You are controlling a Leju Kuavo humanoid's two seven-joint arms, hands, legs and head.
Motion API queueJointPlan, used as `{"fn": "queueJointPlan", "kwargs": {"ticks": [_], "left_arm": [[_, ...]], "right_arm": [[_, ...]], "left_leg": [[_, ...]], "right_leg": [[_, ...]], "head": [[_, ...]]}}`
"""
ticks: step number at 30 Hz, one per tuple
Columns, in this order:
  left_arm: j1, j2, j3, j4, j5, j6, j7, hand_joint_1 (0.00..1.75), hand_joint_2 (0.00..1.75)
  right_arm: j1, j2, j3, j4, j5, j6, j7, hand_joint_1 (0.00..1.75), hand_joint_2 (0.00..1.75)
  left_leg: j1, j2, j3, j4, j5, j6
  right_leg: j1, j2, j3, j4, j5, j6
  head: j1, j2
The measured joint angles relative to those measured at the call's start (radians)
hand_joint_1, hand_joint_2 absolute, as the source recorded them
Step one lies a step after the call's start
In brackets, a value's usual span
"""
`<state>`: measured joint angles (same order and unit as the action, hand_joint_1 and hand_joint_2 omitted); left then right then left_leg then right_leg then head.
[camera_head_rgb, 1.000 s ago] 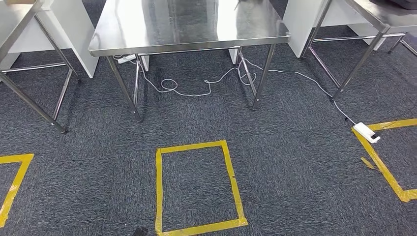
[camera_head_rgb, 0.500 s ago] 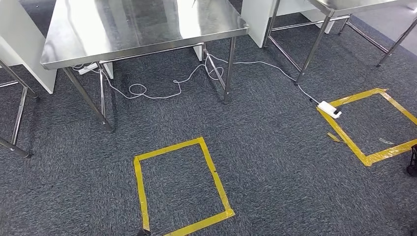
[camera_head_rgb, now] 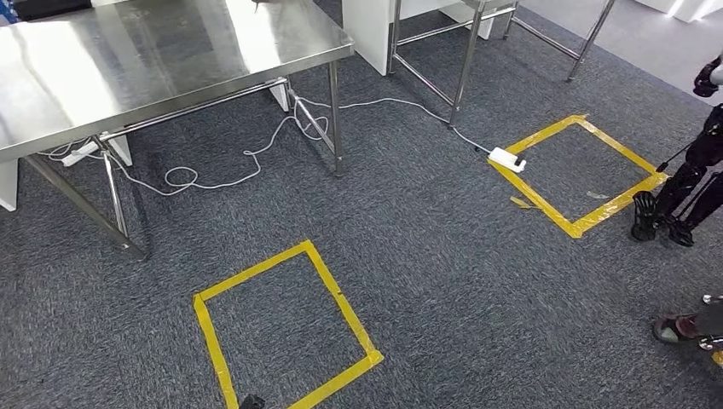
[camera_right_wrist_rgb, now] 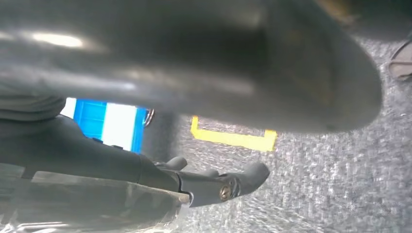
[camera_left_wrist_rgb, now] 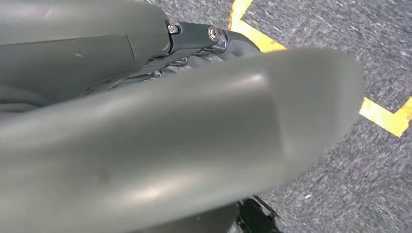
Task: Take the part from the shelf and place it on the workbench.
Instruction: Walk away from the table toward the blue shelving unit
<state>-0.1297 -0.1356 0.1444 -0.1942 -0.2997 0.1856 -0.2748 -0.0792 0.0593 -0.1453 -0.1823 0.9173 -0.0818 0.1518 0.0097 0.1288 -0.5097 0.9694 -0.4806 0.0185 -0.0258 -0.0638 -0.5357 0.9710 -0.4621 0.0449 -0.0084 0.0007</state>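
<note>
Steel workbench [camera_head_rgb: 153, 60] above taped floor square [camera_head_rgb: 286, 328] (yellow).

Left hand [camera_left_wrist_rgb: 194, 136]: thick smooth grey thumb, darker fingers [camera_left_wrist_rgb: 228, 41] fastened with silver screws.

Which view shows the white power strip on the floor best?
The head view: the white power strip lies whole at the corner of a yellow tape square, cable trailing under the steel table. The wrist views give carpet and tape, no strip.

The left robot hand [camera_left_wrist_rgb: 194, 145] is hanging down toward the floor, its big grey thumb lying across its dark fingers [camera_left_wrist_rgb: 214, 41]. The right robot hand [camera_right_wrist_rgb: 194, 111] is hanging too, dark fingers [camera_right_wrist_rgb: 228, 182] slightly bent, holding nothing.
</note>
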Motion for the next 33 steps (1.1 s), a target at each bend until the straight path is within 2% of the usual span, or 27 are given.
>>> {"fn": "queueJointPlan", "kwargs": {"ticks": [1,2,4,5,6,7,8,9,11,13,15,16,17,18,19,20,21,22,23,24,26,27,28,29,31,32,33], "left_arm": [[-0.001,0.0,0.0,0.0,-0.001,0.0,0.0,0.0,0.0],[-0.002,0.0,0.0,0.0,-0.001,0.0,0.0,0.0,0.0],[0.0,0.0,0.0,0.0,-0.003,0.0,0.0,0.0,0.0],[0.002,0.0,0.0,0.0,-0.003,0.0,0.0,0.0,0.0],[0.004,0.001,0.0,0.0,-0.003,0.0,0.0,0.0,0.0],[0.006,0.001,0.001,0.0,-0.003,-0.001,0.0,0.0,0.0],[0.007,0.001,0.001,0.0,-0.003,-0.002,0.0,0.0,0.0],[0.007,0.001,0.001,0.0,-0.004,-0.004,0.0,0.0,0.0],[0.007,0.002,0.001,0.0,-0.006,-0.008,0.001,0.0,0.0],[0.005,0.002,0.001,0.001,-0.006,-0.008,0.001,0.0,0.0],[0.003,0.002,0.001,0.0,-0.009,-0.01,-0.001,0.0,0.0],[0.002,0.002,0.001,0.0,-0.012,-0.01,-0.002,0.0,0.0],[0.001,0.002,0.001,0.0,-0.014,-0.01,-0.003,0.0,0.0],[0.0,0.001,0.001,0.0,-0.014,-0.009,-0.003,0.0,0.0],[0.0,0.001,0.001,0.0,-0.014,-0.008,-0.002,0.0,0.0],[0.001,0.001,0.001,0.0,-0.013,-0.006,0.0,0.0,0.0],[0.002,0.001,0.001,0.0,-0.012,-0.005,0.001,0.0,0.0],[0.002,0.001,0.001,0.0,-0.012,-0.004,0.002,0.0,0.0],[0.002,0.001,0.001,0.0,-0.011,-0.003,0.002,0.0,0.0],[0.002,0.001,0.001,0.0,-0.011,-0.001,0.002,0.0,0.0],[0.002,0.001,0.001,0.0,-0.01,0.0,0.002,0.0,0.0],[0.001,0.001,0.001,0.0,-0.011,-0.001,0.002,0.0,0.0],[0.001,0.001,0.001,0.0,-0.012,-0.003,0.002,0.0,0.0],[0.0,0.001,0.001,0.0,-0.012,-0.005,0.002,0.0,0.0],[-0.003,0.0,0.001,0.0,-0.013,-0.008,0.002,0.0,0.0],[-0.005,0.0,0.001,0.0,-0.013,-0.008,0.002,0.0,0.0],[-0.005,-0.001,0.001,0.0,-0.013,-0.008,0.002,0.0,0.0]], "right_arm": [[0.0,0.0,0.0,0.0,0.002,0.0,0.0,0.0,0.0],[0.001,-0.001,0.0,0.0,0.003,0.001,-0.001,0.0,0.0],[0.0,-0.001,-0.001,0.0,0.003,0.006,-0.004,0.0,0.0],[0.0,-0.001,-0.001,0.0,0.003,0.007,-0.004,0.0,0.0],[0.001,-0.001,-0.002,0.0,0.003,0.008,-0.004,0.0,0.0],[0.002,-0.001,-0.003,0.0,0.004,0.009,-0.003,0.0,0.0],[0.004,-0.001,-0.005,0.0,0.004,0.011,-0.004,0.0,0.0],[0.005,-0.001,-0.006,0.0,0.006,0.013,-0.007,0.0,0.0],[0.004,-0.001,-0.007,0.0,0.008,0.015,-0.01,0.0,0.0],[0.003,-0.001,-0.007,0.0,0.012,0.012,-0.006,0.0,0.0],[0.005,-0.001,-0.008,0.0,0.016,0.015,-0.007,0.0,0.0],[0.006,-0.001,-0.008,0.0,0.017,0.017,-0.01,0.0,0.0],[0.006,-0.002,-0.008,0.001,0.018,0.019,-0.012,0.0,0.0],[0.005,-0.002,-0.008,0.001,0.021,0.019,-0.011,0.0,0.0],[0.004,-0.001,-0.008,0.001,0.023,0.018,-0.008,0.0,0.0],[0.002,-0.001,-0.008,0.001,0.025,0.016,-0.003,0.0,0.0],[0.002,-0.001,-0.008,0.001,0.026,0.015,0.001,0.0,0.0],[0.003,-0.001,-0.008,0.001,0.026,0.015,0.004,0.0,0.0],[0.005,-0.002,-0.008,0.001,0.027,0.015,0.006,0.0,0.0],[0.006,-0.004,-0.008,0.001,0.027,0.015,0.008,0.0,0.0],[0.004,-0.006,-0.008,0.001,0.027,0.015,0.009,0.0,0.0],[0.002,-0.006,-0.008,0.001,0.027,0.017,0.008,0.0,0.0],[0.001,-0.006,-0.008,0.001,0.027,0.021,0.005,0.0,0.0],[0.001,-0.006,-0.008,0.001,0.028,0.026,0.002,0.0,0.0],[0.003,-0.006,-0.008,0.001,0.028,0.033,-0.002,0.0,0.0],[0.004,-0.005,-0.009,0.001,0.029,0.033,-0.002,0.0,0.0],[0.005,-0.006,-0.009,0.001,0.031,0.033,-0.002,0.0,0.0]], "left_leg": [[0.004,-0.013,-0.002,0.01,-0.011,-0.006],[0.008,-0.039,-0.012,0.036,-0.033,-0.011],[0.012,-0.103,-0.061,0.151,-0.106,-0.014],[0.012,-0.12,-0.094,0.223,-0.14,-0.013],[0.012,-0.128,-0.121,0.281,-0.16,-0.012],[0.012,-0.131,-0.133,0.305,-0.159,-0.011],[0.012,-0.132,-0.127,0.289,-0.137,-0.009],[0.014,-0.137,-0.103,0.236,-0.101,-0.008],[0.019,-0.175,-0.043,0.105,-0.04,-0.006],[0.016,-0.2,-0.019,0.047,-0.024,-0.001],[0.009,-0.183,-0.023,0.045,-0.019,0.011],[0.008,-0.172,-0.024,0.041,-0.014,0.02],[0.007,-0.159,-0.025,0.037,-0.009,0.03],[0.008,-0.145,-0.027,0.034,-0.004,0.038],[0.007,-0.131,-0.029,0.033,-0.003,0.043],[0.006,-0.115,-0.032,0.034,-0.002,0.046],[0.004,-0.1,-0.034,0.034,-0.002,0.046],[0.004,-0.085,-0.036,0.034,-0.001,0.046],[0.003,-0.07,-0.037,0.034,-0.001,0.046],[0.003,-0.057,-0.037,0.034,-0.001,0.045],[0.0,-0.033,-0.033,0.036,-0.004,0.038],[-0.003,-0.022,-0.031,0.036,-0.006,0.032],[-0.006,-0.012,-0.027,0.037,-0.008,0.025],[-0.007,-0.001,-0.024,0.036,-0.01,0.019],[-0.004,0.019,-0.02,0.035,-0.012,0.007],[0.0,0.014,-0.021,0.042,-0.02,0.001],[0.004,-0.007,-0.03,0.067,-0.04,-0.004]], "right_leg": [[-0.004,0.012,0.0,0.0,0.003,-0.007],[-0.008,0.024,0.0,-0.001,0.006,-0.016],[-0.009,0.047,-0.003,-0.001,0.014,-0.031],[-0.006,0.06,-0.007,0.0,0.016,-0.036],[-0.003,0.074,-0.009,0.002,0.017,-0.037],[-0.001,0.089,-0.011,0.004,0.018,-0.038],[0.0,0.104,-0.012,0.007,0.018,-0.038],[0.0,0.119,-0.013,0.012,0.018,-0.037],[0.002,0.146,-0.019,0.022,0.017,-0.034],[0.007,0.166,-0.032,0.028,0.019,-0.024],[0.01,0.181,-0.046,0.025,0.025,-0.007],[0.009,0.175,-0.053,0.03,0.025,-0.002],[0.01,0.156,-0.066,0.051,0.013,-0.001],[0.01,0.131,-0.086,0.093,-0.011,-0.004],[0.009,0.103,-0.114,0.154,-0.043,-0.008],[0.008,0.086,-0.149,0.227,-0.079,-0.011],[0.007,0.079,-0.176,0.29,-0.104,-0.009],[0.006,0.076,-0.189,0.325,-0.117,-0.003],[0.005,0.072,-0.178,0.319,-0.113,0.004],[0.005,0.066,-0.145,0.27,-0.095,0.013],[0.005,0.021,-0.055,0.119,-0.05,0.022],[0.008,0.001,-0.024,0.065,-0.034,0.018],[0.011,-0.013,-0.009,0.035,-0.025,0.01],[0.016,-0.013,-0.01,0.028,-0.022,0.0],[0.017,0.012,-0.013,0.027,-0.017,-0.015],[0.014,0.024,-0.011,0.025,-0.013,-0.022],[0.01,0.036,-0.009,0.023,-0.009,-0.029]], "head": [[0.0,0.0],[-0.001,0.0],[-0.003,0.0],[-0.004,0.0],[-0.004,0.0],[-0.004,0.0],[-0.004,0.0],[-0.004,0.0],[-0.004,0.0],[-0.003,0.0],[-0.002,0.0],[-0.003,0.0],[-0.001,0.0],[0.001,0.0],[0.003,0.0],[0.005,0.0],[0.005,0.0],[0.005,0.0],[0.005,0.0],[0.006,0.0],[0.007,0.0],[0.006,0.0],[0.005,0.0],[0.004,0.0],[0.001,0.0],[0.001,0.0],[0.0,0.0]]}}
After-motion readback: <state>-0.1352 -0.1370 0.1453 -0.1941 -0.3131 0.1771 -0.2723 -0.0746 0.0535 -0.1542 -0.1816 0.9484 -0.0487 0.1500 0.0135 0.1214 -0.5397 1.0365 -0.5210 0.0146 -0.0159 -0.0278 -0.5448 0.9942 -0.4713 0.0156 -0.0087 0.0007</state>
